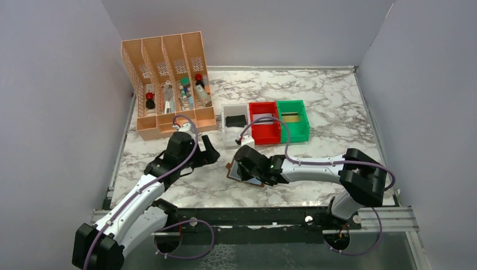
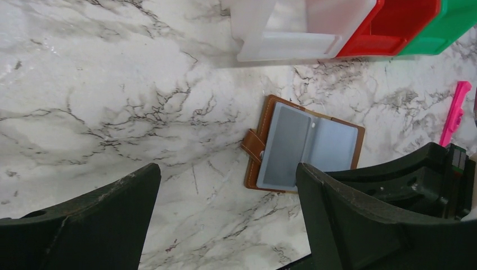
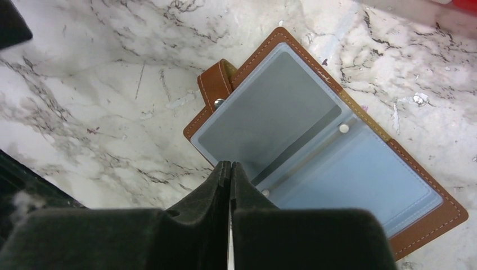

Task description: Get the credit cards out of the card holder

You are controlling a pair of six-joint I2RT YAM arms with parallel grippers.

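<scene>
The brown card holder [image 3: 422, 222] lies open on the marble top, its grey-blue clear sleeves facing up. A greyish card [image 3: 264, 112] shows inside the left sleeve. My right gripper [image 3: 231, 164] is shut, its tips resting at the near edge of that sleeve; whether a thin edge is pinched between them does not show. In the top view the right gripper [image 1: 247, 169] covers most of the holder [image 1: 231, 169]. My left gripper [image 2: 228, 169] hovers open over bare marble just left of the holder [image 2: 304, 147], with nothing between its fingers; the top view shows it [image 1: 211, 151] to the holder's left.
A white bin [image 1: 236, 108], a red bin [image 1: 265, 135] and a green bin [image 1: 295, 134] stand in a row just behind the holder. An orange slotted organiser [image 1: 169, 84] with small items stands at the back left. A pink object [image 2: 454, 112] lies right of the holder.
</scene>
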